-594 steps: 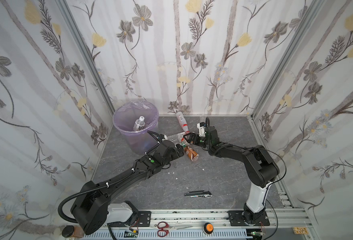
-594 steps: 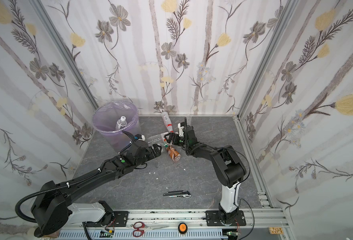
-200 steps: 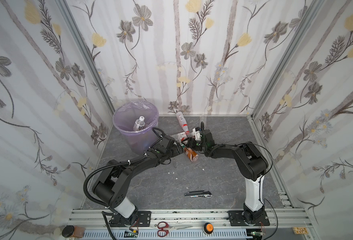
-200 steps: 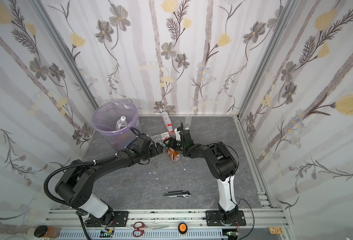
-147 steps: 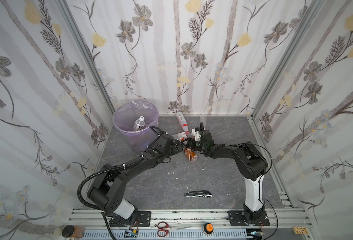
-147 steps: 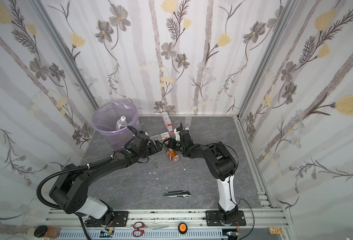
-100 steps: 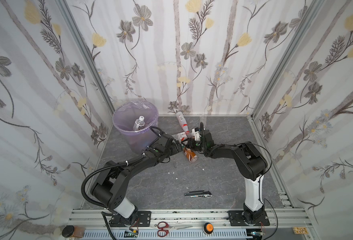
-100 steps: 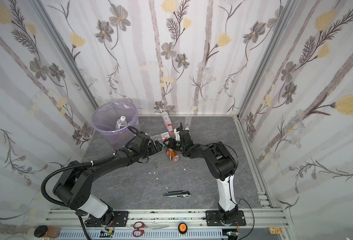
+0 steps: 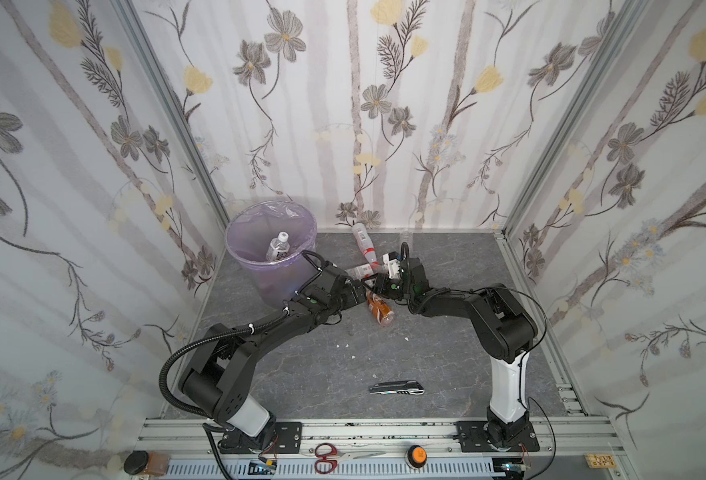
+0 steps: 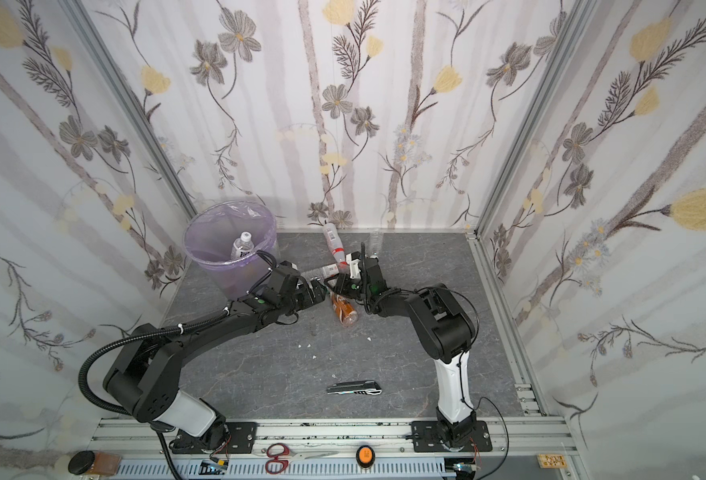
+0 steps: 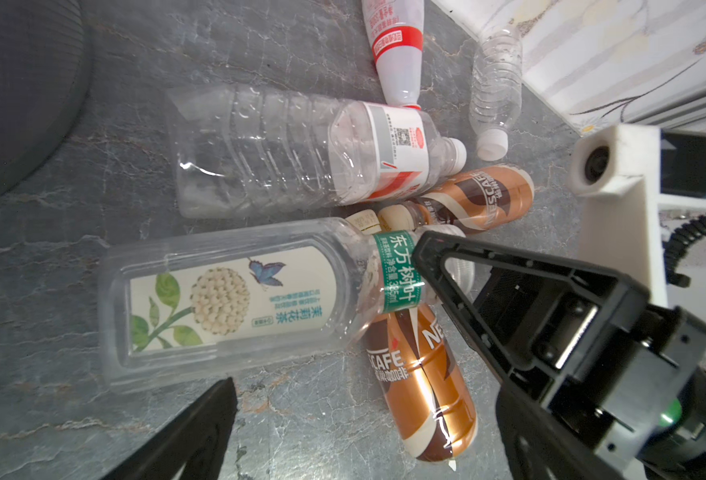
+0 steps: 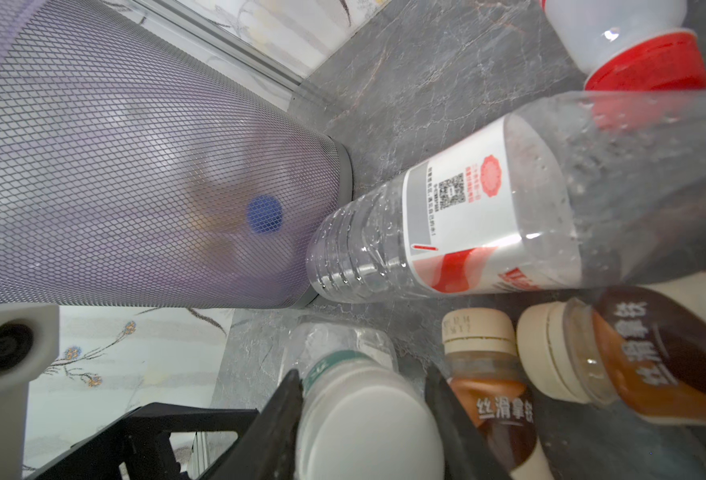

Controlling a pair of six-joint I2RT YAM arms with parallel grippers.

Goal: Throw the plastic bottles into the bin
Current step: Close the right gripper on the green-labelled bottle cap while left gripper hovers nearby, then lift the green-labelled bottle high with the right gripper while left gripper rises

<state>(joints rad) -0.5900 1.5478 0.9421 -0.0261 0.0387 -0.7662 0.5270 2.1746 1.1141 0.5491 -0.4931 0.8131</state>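
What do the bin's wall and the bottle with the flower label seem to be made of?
The bin: fine diamond mesh, grey and matte, probably metal, though plastic is possible; a thin lavender bag shows through it. The flower-label bottle: clear glossy plastic, since the floor shows through its walls and they carry highlights.

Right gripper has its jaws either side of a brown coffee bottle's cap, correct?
Not quite. The right gripper has its jaws either side of the clear tea bottle, at its white cap. The right wrist view shows it; the coffee bottles lie beside the gripper, outside the jaws.
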